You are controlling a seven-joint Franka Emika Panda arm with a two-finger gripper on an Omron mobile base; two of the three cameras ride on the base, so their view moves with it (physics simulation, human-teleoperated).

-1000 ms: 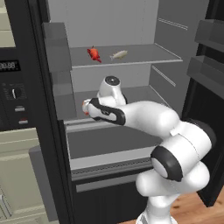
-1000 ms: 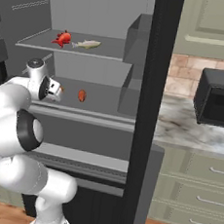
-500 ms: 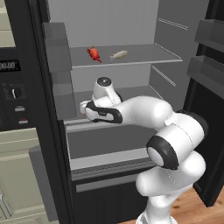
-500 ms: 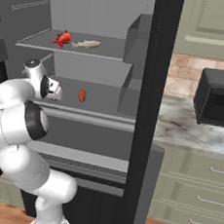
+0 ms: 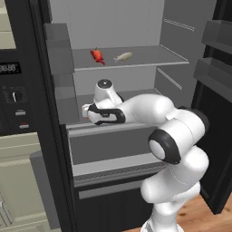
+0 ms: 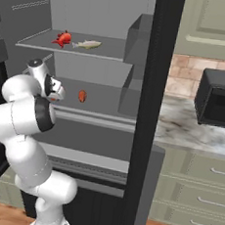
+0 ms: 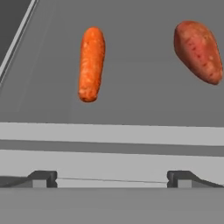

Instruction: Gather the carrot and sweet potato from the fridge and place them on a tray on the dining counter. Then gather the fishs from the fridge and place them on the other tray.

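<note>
The black fridge (image 5: 43,90) stands open. On its middle shelf, in the hand view, the slim orange carrot (image 7: 91,63) lies on the left and the stubby reddish-brown sweet potato (image 7: 197,51) on the right. Both lie beyond my fingertips. My gripper (image 7: 113,179) is open and empty, level with the shelf's front lip, at the shelf's left end (image 5: 86,112). From the right base the sweet potato (image 6: 82,96) lies just right of the gripper (image 6: 61,92). The fishs rest on the shelf above: a red one (image 5: 97,55) and a pale one (image 5: 123,56). The tray and dining counter are out of view.
Grey door bins (image 5: 59,50) hang left of the shelves, and the open right door (image 5: 217,77) stands close to my elbow. A drawer front (image 5: 113,145) sits below the middle shelf. A marble wall counter (image 6: 181,129) with a black microwave (image 6: 219,98) lies to the fridge's right.
My hand has slid left along the front of the middle shelf and the elbow has swung closer in. The jaws have stayed open.
</note>
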